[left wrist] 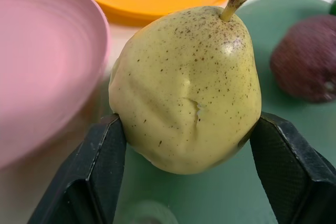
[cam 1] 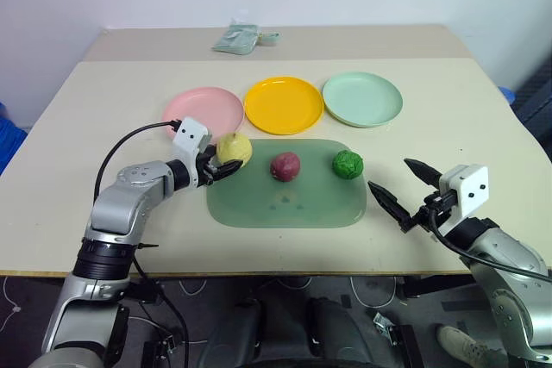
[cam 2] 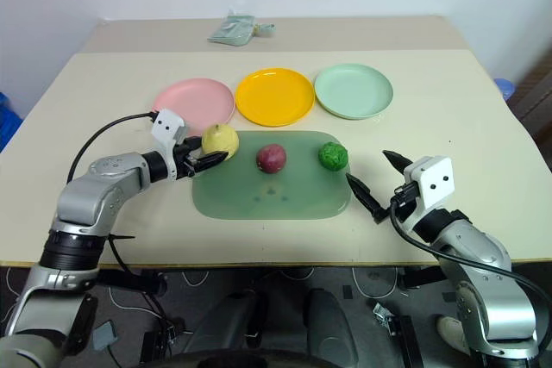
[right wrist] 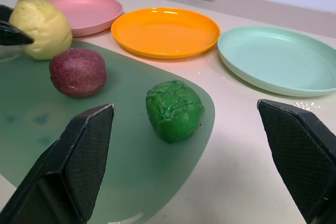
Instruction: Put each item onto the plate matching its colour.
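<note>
The pale yellow pear (cam 1: 234, 149) stands on the left corner of a translucent green mat (cam 1: 285, 206). My left gripper (cam 1: 226, 159) is shut on it, one finger (left wrist: 100, 156) pressed to each side. On the same mat lie the dark red-purple round fruit (cam 1: 285, 165) in the middle and the bumpy green ball (cam 1: 348, 164) to the right. Behind the mat sit the pink plate (cam 1: 194, 106), the yellow plate (cam 1: 283, 105) and the mint green plate (cam 1: 362, 98), none with anything on it. Off the mat's right edge, my right gripper (cam 1: 389, 174) hangs open, pointing at the green ball (right wrist: 175, 109).
A crumpled pale green packet (cam 1: 237, 38) lies at the far back of the table. The pink plate's rim is close behind the pear. Bare tabletop runs left of the pink plate, right of the mint plate and along the front edge.
</note>
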`<action>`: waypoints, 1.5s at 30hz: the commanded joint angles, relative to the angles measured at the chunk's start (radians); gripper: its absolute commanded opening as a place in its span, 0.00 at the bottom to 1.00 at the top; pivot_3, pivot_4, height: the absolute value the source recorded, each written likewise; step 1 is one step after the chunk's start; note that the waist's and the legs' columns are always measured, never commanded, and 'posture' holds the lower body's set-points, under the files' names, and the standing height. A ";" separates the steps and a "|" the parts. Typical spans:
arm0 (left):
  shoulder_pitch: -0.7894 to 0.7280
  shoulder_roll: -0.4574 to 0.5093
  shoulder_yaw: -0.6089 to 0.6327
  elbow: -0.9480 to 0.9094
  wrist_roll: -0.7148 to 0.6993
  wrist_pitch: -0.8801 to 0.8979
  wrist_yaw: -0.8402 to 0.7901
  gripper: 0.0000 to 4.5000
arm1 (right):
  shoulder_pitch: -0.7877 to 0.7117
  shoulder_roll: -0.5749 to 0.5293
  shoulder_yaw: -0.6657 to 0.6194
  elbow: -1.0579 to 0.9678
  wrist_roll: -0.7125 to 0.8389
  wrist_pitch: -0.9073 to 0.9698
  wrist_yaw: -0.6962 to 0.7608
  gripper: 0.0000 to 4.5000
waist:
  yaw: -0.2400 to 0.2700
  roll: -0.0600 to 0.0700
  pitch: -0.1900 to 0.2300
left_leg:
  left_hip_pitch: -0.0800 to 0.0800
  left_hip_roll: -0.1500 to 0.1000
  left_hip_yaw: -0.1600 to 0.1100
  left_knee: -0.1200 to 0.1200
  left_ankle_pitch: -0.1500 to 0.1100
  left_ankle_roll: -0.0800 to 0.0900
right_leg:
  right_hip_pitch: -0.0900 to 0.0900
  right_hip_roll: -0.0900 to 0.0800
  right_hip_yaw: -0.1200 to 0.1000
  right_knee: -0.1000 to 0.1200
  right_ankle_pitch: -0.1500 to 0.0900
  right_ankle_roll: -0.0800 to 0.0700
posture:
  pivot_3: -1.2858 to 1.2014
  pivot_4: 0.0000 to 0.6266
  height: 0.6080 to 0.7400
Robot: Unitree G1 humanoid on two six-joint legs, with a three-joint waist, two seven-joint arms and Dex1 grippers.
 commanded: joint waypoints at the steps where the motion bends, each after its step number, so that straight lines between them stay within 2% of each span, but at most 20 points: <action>1: -0.019 -0.008 0.014 -0.005 0.008 -0.058 -0.010 0.65 | -0.005 0.006 -0.006 -0.052 0.001 0.004 -0.020 1.00 | -0.001 0.000 0.000 | 0.000 0.000 0.000 0.000 0.000 0.000 | 0.000 0.000 0.000 0.000 0.000 0.000 | 0.52 0.24 1.00; 4: -0.046 -0.032 0.045 -0.009 -0.015 -0.073 -0.009 0.65 | -0.007 0.007 -0.004 -0.060 0.002 0.012 -0.031 1.00 | -0.001 0.000 0.000 | 0.000 0.000 0.000 0.000 0.000 0.000 | -0.001 0.000 0.000 0.000 0.000 0.000 | 0.52 0.24 1.00; 9: -0.213 -0.120 0.052 0.119 0.021 -0.099 0.080 0.65 | -0.034 0.004 -0.004 -0.056 0.003 0.024 -0.046 1.00 | 0.016 -0.001 0.000 | -0.001 0.000 0.000 0.002 0.000 0.000 | 0.000 0.000 0.000 0.001 0.000 0.000 | 0.52 0.24 1.00; 13: -0.429 -0.240 -0.003 0.462 0.151 -0.291 0.197 0.65 | -0.093 -0.003 0.001 -0.020 -0.020 0.016 -0.058 1.00 | 0.028 -0.001 0.000 | 0.000 -0.001 0.000 0.002 0.001 0.000 | 0.000 0.000 0.000 0.001 0.001 0.001 | 0.52 0.24 1.00; 20: -0.720 -0.412 0.014 1.060 0.248 -0.608 0.307 0.65 | -0.148 0.000 0.013 0.014 -0.053 0.000 -0.059 1.00 | 0.022 -0.003 0.001 | -0.002 -0.002 0.001 0.001 0.001 0.000 | -0.001 0.000 -0.001 0.000 0.002 0.003 | 0.52 0.24 1.00; 22: -0.767 -0.439 0.022 1.163 0.266 -0.654 0.339 0.87 | -0.153 0.002 0.021 0.014 -0.061 -0.005 -0.058 1.00 | 0.022 -0.003 0.001 | -0.003 -0.001 0.001 0.001 0.001 0.000 | -0.003 0.000 0.000 0.000 0.002 0.003 | 0.52 0.24 1.00; 24: -0.793 -0.453 0.022 1.225 0.284 -0.679 0.358 0.99 | -0.154 0.007 0.025 0.011 -0.067 -0.008 -0.059 1.00 | 0.022 -0.003 0.001 | -0.004 -0.001 0.001 0.001 0.001 0.000 | -0.004 0.000 0.000 0.001 0.002 0.003 | 0.52 0.24 1.00; 27: -0.811 -0.463 0.028 1.266 0.298 -0.706 0.363 0.99 | -0.150 0.013 0.027 0.002 -0.073 -0.013 -0.062 1.00 | 0.022 -0.003 0.001 | -0.003 -0.001 0.001 0.001 0.001 0.000 | -0.004 0.000 0.000 0.002 0.002 0.003 | 0.52 0.24 1.00; 30: -0.811 -0.459 0.044 1.263 0.292 -0.733 0.322 0.99 | -0.144 0.017 0.023 -0.004 -0.075 -0.019 -0.064 1.00 | 0.023 -0.003 0.001 | -0.004 -0.002 0.001 0.002 0.001 0.000 | -0.004 0.000 0.000 0.003 0.003 0.004 | 0.52 0.24 1.00; 33: -0.772 -0.439 0.066 1.199 0.259 -0.774 0.201 0.99 | -0.129 0.020 0.017 -0.022 -0.064 -0.019 -0.060 1.00 | 0.023 -0.003 0.001 | -0.003 -0.002 0.001 0.004 0.001 0.000 | -0.003 0.000 -0.001 0.003 0.003 0.004 | 0.52 0.24 1.00; 36: -0.689 -0.394 0.064 1.060 0.227 -0.723 0.040 0.99 | -0.102 0.019 0.004 -0.057 -0.032 -0.006 -0.046 1.00 | 0.018 -0.003 0.001 | -0.003 -0.002 0.001 0.003 0.001 0.000 | -0.003 0.000 0.000 0.003 0.003 0.004 | 0.52 0.24 1.00; 41: -0.437 -0.241 0.012 0.571 0.168 -0.531 -0.202 0.99 | -0.018 0.002 -0.036 -0.126 0.001 0.014 -0.027 1.00 | -0.010 -0.002 0.000 | -0.002 -0.001 0.001 0.001 0.001 0.000 | -0.005 0.000 0.002 0.005 0.003 0.003 | 0.52 0.24 1.00; 45: -0.279 -0.110 0.000 0.263 0.117 -0.430 -0.320 0.99 | 0.076 0.002 -0.097 -0.182 0.035 0.031 -0.019 1.00 | -0.004 -0.002 0.000 | -0.002 -0.001 0.001 0.002 0.001 0.000 | -0.005 0.000 0.002 0.007 0.002 0.003 | 0.52 0.24 1.00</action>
